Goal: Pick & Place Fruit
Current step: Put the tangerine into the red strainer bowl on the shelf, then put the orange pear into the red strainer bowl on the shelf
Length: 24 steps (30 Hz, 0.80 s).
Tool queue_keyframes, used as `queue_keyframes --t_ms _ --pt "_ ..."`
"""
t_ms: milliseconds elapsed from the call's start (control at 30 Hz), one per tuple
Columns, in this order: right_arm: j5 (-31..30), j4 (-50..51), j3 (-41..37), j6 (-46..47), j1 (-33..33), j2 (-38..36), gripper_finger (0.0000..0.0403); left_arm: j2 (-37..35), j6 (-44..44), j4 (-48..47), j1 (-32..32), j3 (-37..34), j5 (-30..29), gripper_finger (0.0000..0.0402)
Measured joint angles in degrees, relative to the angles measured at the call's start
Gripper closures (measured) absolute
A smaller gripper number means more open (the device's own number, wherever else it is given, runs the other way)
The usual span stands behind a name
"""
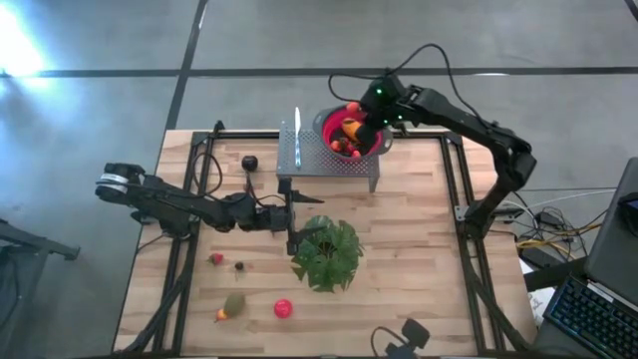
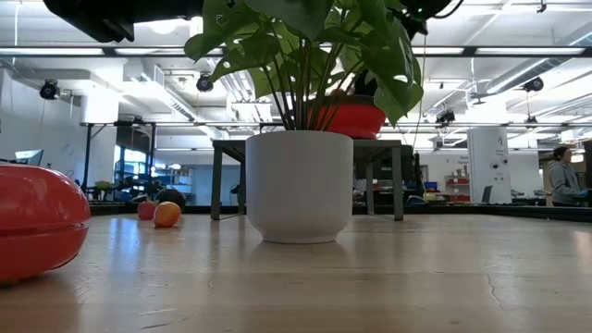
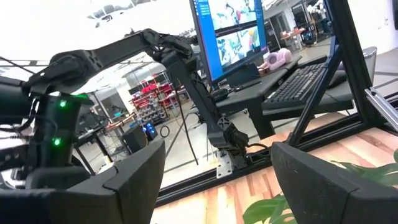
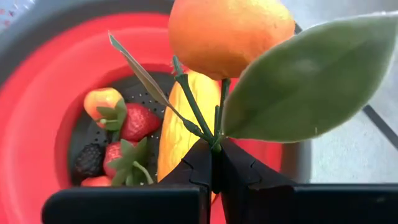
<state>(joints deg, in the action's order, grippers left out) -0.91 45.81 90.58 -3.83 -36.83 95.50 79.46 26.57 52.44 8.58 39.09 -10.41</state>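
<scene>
Wooden tabletop [image 1: 419,239] on a black frame, grey concrete floor all round; an open workshop room shows beyond it in the low view. Upper centre of the high view: a red colander bowl [image 1: 339,118] sits on a small perforated metal stand [image 1: 324,165], with the right hand [image 1: 371,122] poised over its rim. Right wrist view shows that hand pinched tight on the thin green stem of an orange [image 4: 227,34] with one large leaf [image 4: 311,81], the fruit hanging just above the bowl's inside. Already in the bowl: a yellow-orange oblong piece [image 4: 180,124], strawberries [image 4: 137,121], a small orange-red fruit [image 4: 102,99], a dark berry [image 4: 90,160]. More fruit is loose on the boards: a dark round one [image 1: 249,162] left of the stand, a small red piece [image 1: 216,258] and a tiny dark one [image 1: 239,265] at lower left, an olive-green piece [image 1: 233,303] and a red round one [image 1: 283,308] near the bottom edge. Potted green plant [image 1: 327,254] at centre. Left hand [image 1: 291,212] hovers just left of the plant, fingers spread wide, holding nothing. Judgement: these look like light, hollow plastic toys, rigid and smooth-skinned, likely to roll. The stem grip is thin and may let the orange swing or slip; round bodies seem better taken across the middle.
</scene>
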Motion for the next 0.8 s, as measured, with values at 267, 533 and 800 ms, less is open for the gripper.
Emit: queue_keyframes --t_ms 267,533,800 --pt "-0.1 2.2 1.1 0.9 0.0 2.0 0.0394 0.0 0.0 -0.2 0.0 0.0 0.0 0.0104" --pt "-0.1 3.5 1.1 0.8 0.1 2.1 0.0379 0.0 0.0 -0.3 0.0 0.0 0.0 0.0103" --pt "-0.1 3.5 1.1 0.2 0.1 1.9 0.0327 0.0 0.0 -0.3 0.0 0.0 0.0 0.0103"
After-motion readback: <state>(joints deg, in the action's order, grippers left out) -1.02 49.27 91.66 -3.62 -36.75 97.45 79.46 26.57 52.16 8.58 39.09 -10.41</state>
